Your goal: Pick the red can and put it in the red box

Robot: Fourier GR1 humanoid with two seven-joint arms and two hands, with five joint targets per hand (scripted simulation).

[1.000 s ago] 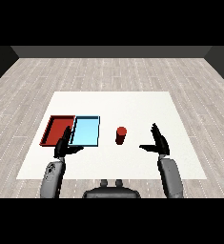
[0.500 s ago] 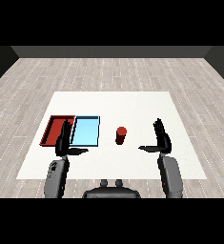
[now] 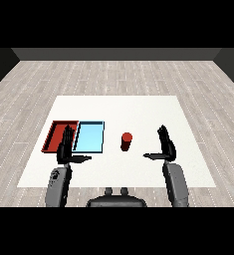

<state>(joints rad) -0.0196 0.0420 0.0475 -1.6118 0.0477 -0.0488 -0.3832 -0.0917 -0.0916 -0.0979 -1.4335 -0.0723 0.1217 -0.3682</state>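
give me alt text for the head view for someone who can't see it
A red can stands upright on a white table, untouched, between the robot's two open hands. The right hand hangs to the can's right, and the left hand hangs in front of a red tray. A light blue tray lies beside the red one, nearer the can.

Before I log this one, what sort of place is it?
Probably a bare test room: a white table on a wood-plank floor, holding only a red tray, blue tray and red can.
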